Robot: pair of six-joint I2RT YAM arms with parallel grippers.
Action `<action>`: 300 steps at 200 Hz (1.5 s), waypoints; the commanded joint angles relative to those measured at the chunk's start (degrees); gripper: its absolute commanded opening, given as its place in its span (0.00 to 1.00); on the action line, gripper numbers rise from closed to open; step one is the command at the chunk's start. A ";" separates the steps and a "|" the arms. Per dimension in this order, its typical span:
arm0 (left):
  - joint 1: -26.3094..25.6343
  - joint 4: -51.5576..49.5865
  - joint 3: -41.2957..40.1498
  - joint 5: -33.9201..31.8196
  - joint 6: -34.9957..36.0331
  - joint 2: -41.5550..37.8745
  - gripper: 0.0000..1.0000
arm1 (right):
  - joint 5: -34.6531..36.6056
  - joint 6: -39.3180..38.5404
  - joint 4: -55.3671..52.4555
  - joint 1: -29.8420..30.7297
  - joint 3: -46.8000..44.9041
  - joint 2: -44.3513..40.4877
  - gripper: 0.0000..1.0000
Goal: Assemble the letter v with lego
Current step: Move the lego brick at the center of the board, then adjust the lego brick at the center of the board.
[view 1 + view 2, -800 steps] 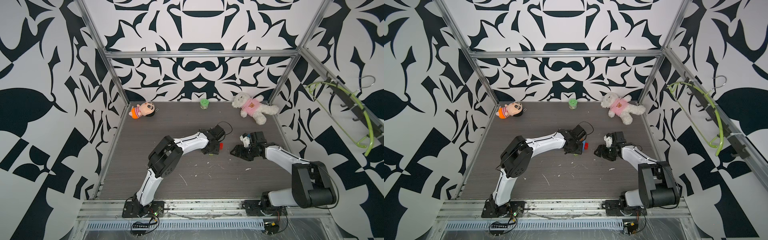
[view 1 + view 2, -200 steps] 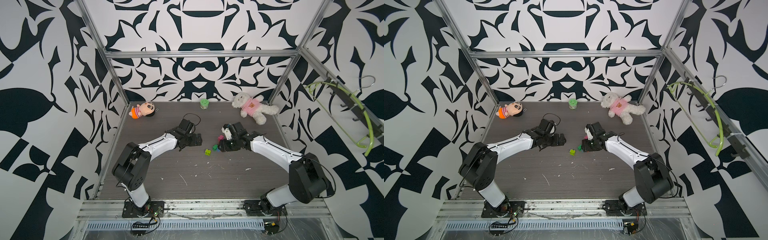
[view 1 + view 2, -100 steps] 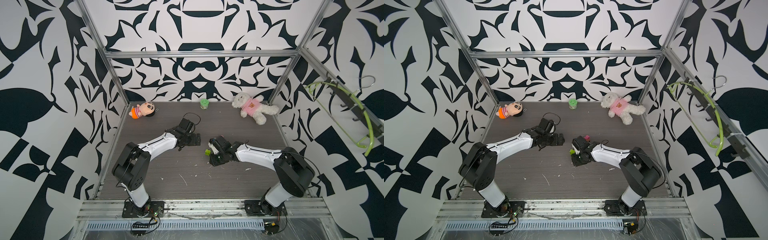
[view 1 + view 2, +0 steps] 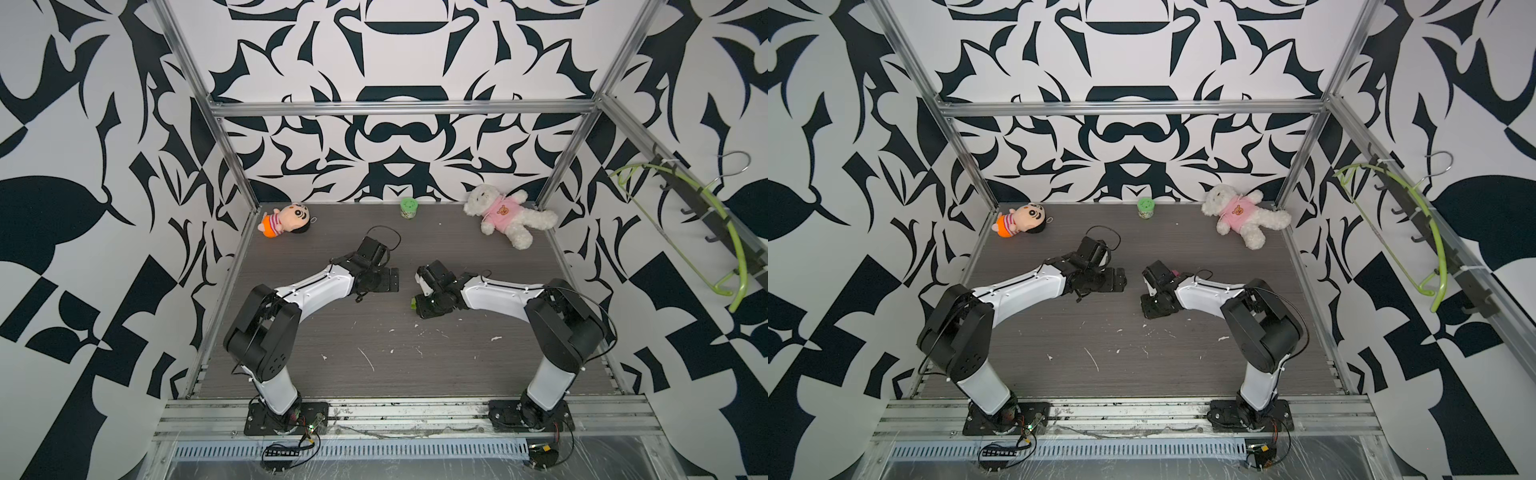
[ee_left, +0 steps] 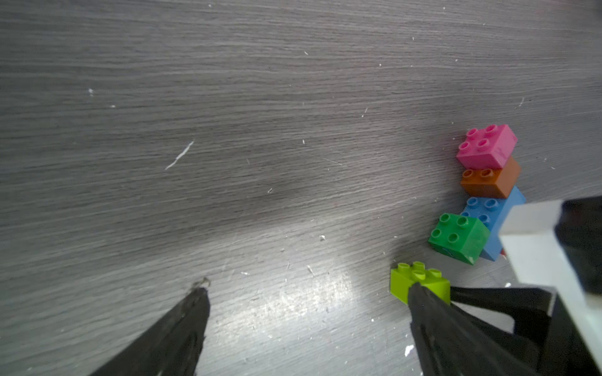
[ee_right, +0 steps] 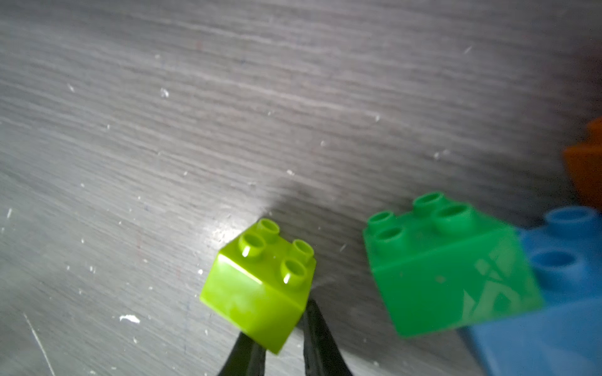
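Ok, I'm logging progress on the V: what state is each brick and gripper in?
lime brick: apart from the rest, studs up.
dark green brick: studs up, touching blue brick.
pink brick: stepped onto orange-brown brick.
orange-brown brick: against blue brick.
blue brick: flat, partly hidden.
left gripper: open, empty.
right gripper: shut on lime brick.

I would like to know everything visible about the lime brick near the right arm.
The lime brick is a small square block of glossy plastic with four round hollow studs on top, upright. The right end effector is shut on one of its corners, one finger on each side. It stands apart from the dark green brick, touching no other brick. Whether it rests on the table or is lifted, I cannot tell.
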 commanded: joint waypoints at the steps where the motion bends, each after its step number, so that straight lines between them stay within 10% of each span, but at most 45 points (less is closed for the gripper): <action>1: 0.34 -2.01 -0.24 -0.75 0.84 -1.96 0.99 | 1.67 -0.32 -0.33 -0.60 3.60 0.57 0.21; 44: 0.33 -1.90 -0.48 -0.92 0.84 -2.35 0.99 | 1.21 -1.23 -2.78 -0.69 6.02 0.75 0.20; 145: 0.31 2.16 0.44 3.37 0.16 -0.46 0.99 | 5.98 -7.57 -16.19 -10.39 6.42 -8.35 0.67; 228: 0.33 3.11 -0.98 4.41 -0.70 -0.44 0.99 | 5.85 -6.83 -13.81 -12.31 13.89 3.35 0.65; 300: 0.24 6.63 -1.32 7.24 -2.15 0.59 0.99 | 5.44 -3.91 -13.11 -12.35 5.51 -3.19 0.59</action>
